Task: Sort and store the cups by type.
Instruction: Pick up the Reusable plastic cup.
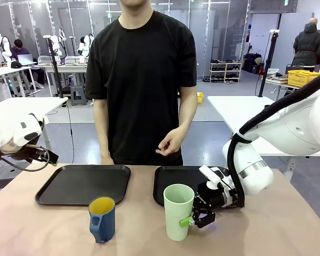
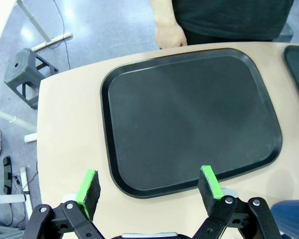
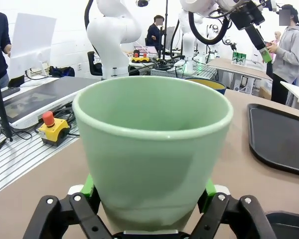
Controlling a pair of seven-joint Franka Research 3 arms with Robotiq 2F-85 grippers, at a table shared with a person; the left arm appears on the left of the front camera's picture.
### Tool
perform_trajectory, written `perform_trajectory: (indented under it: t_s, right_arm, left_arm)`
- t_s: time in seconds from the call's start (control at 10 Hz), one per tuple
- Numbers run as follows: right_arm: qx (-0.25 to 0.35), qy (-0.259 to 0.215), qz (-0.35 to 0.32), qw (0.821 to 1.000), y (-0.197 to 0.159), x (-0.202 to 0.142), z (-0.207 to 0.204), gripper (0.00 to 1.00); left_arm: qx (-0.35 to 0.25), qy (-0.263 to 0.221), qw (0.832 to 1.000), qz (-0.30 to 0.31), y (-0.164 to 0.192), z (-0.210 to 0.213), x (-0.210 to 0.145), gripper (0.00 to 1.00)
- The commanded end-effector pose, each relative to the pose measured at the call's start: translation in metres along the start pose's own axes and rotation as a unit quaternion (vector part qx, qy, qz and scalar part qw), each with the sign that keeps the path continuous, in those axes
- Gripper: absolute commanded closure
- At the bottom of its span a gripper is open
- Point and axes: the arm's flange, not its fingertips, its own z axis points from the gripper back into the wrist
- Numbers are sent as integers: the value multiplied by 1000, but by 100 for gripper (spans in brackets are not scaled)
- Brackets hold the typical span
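Mint-green plastic is what you are dealing with first: the tall pale mint-green handleless plastic tumbler (image 1: 178, 210) stands upright on the tan table (image 1: 266, 234), just in front of the near edge of the right-hand black plastic tray (image 1: 162, 178). It looks empty and should be light, with a thin, smooth wall that will likely flex and slip if you squeeze hard. It widens towards the rim, so take it low on the wall, where it is narrower and stiffer.

Your right gripper (image 3: 148, 191) is already placed that way, one green pad on either side of the tumbler's lower wall. I cannot tell whether the pads press on it or merely flank it.

Left of the tumbler and apart from it stands the shorter dark blue mug with a handle and a yellow inside (image 1: 102, 218), in front of the left-hand black plastic tray (image 1: 48, 194). Judge it heavier and rigid, possibly breakable if set down hard. Grip across the body rather than by the handle, which faces the robot.

Your left gripper (image 2: 149, 184) hangs with its jaws spread wide and nothing between them, over the near rim of the left tray. The person's hand (image 1: 170, 143) is raised at the far side, well clear of both cups.
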Motion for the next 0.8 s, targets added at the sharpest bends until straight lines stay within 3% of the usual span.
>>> perform_trajectory:
  t_s: [0.0,0.4,0.7]
  right_arm:
    - [11,-9,-1,1000,0,2,1,51]
    - [-42,-3,-10,999,22,53,-1,51]
    - [-49,11,-15,999,27,66,0,51]
  left_arm:
    - [0,-1,1000,2,2,0,0,0]
    - [0,-1,1000,2,2,0,0,0]
    - [0,-1,1000,2,2,0,0,0]
